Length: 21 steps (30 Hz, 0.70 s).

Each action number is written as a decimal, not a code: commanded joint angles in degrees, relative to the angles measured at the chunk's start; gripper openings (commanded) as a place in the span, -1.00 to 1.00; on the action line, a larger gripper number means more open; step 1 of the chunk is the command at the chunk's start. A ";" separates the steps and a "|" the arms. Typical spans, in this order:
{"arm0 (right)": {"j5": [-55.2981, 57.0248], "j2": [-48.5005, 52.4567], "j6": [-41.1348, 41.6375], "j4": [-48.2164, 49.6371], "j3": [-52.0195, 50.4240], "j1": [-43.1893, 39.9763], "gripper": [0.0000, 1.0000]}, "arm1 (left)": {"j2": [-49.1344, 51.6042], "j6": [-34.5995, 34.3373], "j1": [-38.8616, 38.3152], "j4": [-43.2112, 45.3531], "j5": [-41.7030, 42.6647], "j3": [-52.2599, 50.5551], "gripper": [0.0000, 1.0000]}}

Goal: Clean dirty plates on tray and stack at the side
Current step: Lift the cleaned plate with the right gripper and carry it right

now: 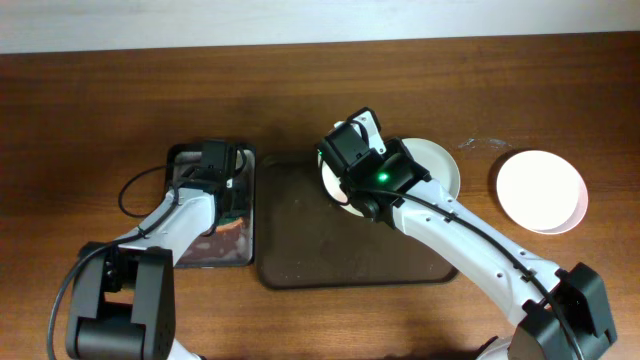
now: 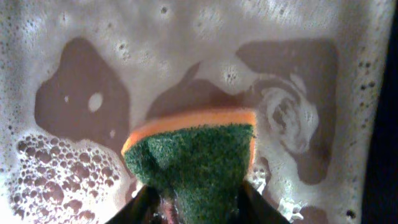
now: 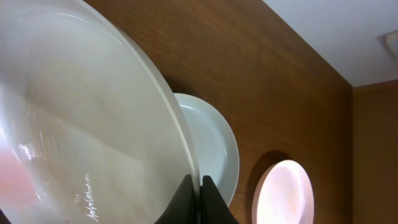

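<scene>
White plate [image 3: 93, 124] pinched by right gripper [image 3: 199, 185]; left gripper [image 2: 200, 205] clamps sponge [image 2: 193, 155] (over suds [image 2: 56, 180]).

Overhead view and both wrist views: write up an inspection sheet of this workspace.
Surface: wooden table, bare wood.
Job's things: dark tray at centre; held plate tilted above it; white plate by the tray's far right corner; pink plate further right, apart; sponge over the tub of soapy water.
Clutter: nothing seen.
Grippers: left gripper shut on the sponge; right gripper shut on the held plate's rim.
Cables: black cable looping beside the left arm.
Surroundings: pale strip beyond the table's far edge.
</scene>
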 commanded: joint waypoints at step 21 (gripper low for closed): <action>6.43 -1.51 0.44 0.07 1.22 0.26 -0.92 | -1.42 9.90 0.35 -10.64 4.31 5.01 -0.77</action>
